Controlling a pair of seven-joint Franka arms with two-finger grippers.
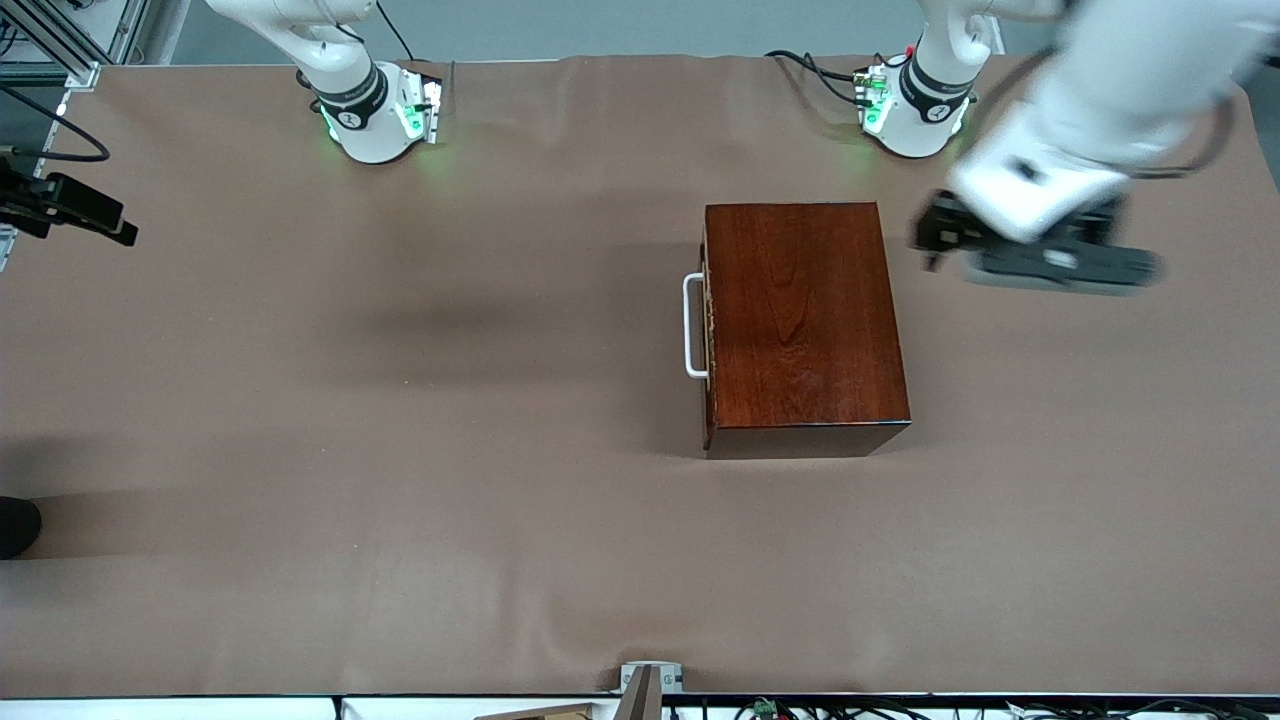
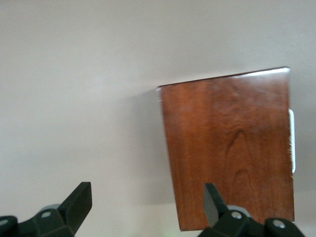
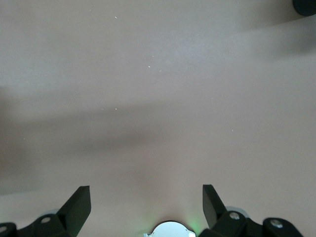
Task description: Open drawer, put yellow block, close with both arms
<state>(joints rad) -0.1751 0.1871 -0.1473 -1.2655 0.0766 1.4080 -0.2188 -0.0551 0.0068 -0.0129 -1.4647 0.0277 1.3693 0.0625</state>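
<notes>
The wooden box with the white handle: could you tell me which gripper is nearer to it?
Left. The open left gripper hangs over the table beside the wooden box. The open right gripper is over bare table near its own arm's base.

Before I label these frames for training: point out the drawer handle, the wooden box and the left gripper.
drawer handle (image 1: 690, 327): front view, middle of the white bar.
wooden box (image 1: 800, 310): front view, centre of its glossy top.
left gripper (image 2: 148, 205): left wrist view, midway between its open fingertips, over the table beside the box.
</notes>
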